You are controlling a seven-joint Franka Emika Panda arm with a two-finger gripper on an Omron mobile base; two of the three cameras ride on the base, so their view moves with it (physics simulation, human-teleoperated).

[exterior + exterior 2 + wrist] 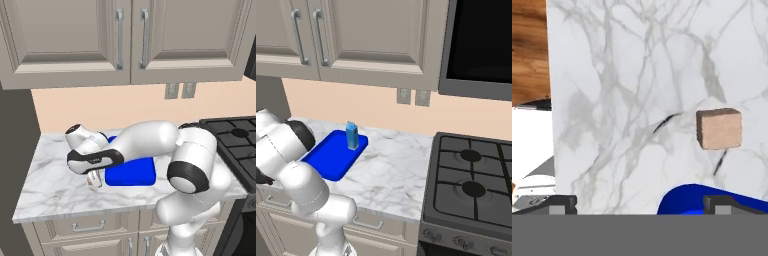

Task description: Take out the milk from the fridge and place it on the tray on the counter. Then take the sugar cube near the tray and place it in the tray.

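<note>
From the left base view, my end effector (93, 181) hangs low over the marble worktop (50, 175) beside the blue tray (132, 172). From the right, the milk (352, 136) stands upright on the tray (326, 157). In my hand view, my fingers (559, 204) are spread wide, holding nothing; the sugar cube (719, 129) lies on the worktop (622, 90) near the tray (684, 200).

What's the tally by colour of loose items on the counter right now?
Blue: 2, the tray and the milk standing on it
Tan-brown: 1, the sugar cube on the marble counter beside the tray
Total: 3
</note>
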